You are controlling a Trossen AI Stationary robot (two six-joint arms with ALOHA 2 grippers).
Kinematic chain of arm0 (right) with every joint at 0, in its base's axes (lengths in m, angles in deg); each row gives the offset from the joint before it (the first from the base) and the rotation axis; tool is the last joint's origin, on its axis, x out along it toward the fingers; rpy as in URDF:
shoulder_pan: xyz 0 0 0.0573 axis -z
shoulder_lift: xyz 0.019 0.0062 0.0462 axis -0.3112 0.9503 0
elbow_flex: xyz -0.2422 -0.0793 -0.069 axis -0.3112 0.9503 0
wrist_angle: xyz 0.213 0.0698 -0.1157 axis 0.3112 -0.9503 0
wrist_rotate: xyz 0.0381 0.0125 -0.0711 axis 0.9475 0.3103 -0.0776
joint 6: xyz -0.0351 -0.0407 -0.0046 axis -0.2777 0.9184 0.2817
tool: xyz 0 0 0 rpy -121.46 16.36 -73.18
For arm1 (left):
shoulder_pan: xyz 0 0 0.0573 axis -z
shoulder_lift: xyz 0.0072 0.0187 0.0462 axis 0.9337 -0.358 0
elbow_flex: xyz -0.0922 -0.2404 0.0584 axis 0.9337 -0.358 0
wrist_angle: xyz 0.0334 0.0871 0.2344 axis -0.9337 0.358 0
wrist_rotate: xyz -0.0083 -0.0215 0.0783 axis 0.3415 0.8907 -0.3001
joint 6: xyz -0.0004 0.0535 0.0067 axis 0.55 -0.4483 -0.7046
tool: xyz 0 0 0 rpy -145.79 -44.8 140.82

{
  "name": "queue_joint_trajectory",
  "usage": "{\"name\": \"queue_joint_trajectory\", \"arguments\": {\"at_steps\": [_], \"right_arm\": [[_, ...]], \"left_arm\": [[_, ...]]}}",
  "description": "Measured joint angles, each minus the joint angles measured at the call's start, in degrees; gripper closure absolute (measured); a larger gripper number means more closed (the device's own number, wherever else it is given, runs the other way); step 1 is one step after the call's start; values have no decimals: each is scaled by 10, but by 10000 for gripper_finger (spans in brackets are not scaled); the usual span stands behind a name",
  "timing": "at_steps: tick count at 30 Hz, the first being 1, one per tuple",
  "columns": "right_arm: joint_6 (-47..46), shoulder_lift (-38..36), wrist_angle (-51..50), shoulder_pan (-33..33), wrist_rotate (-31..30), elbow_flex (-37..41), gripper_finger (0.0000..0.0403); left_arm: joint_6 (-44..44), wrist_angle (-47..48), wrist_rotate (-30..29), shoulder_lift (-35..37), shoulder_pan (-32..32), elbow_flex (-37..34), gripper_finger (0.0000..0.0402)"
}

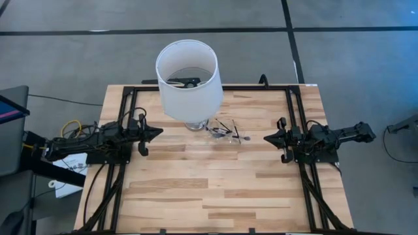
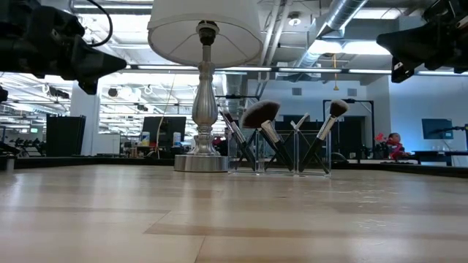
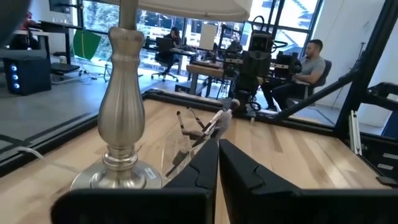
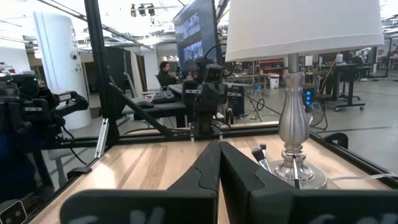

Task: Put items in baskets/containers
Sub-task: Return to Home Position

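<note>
White lamp rose near the rear edge of the tabletop, with the clear tray just beside its base and the makeup brushes leaning inside it. Well apart from the tray, the left gripper hung above the tabletop's left side and the right gripper above its right side, both with fingers pressed together and holding nothing.
</note>
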State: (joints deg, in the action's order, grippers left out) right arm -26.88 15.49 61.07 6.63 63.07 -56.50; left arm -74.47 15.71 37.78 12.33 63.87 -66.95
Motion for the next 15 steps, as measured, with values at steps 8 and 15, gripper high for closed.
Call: {"name": "queue_joint_trajectory", "arguments": {"at_steps": [8,15], "right_arm": [[0,0,0,0,0,0,403],[0,0,0,0,0,0,403]], "left_arm": [[0,-5,0,0,0,0,391],[0,-7,0,0,0,0,391]]}}
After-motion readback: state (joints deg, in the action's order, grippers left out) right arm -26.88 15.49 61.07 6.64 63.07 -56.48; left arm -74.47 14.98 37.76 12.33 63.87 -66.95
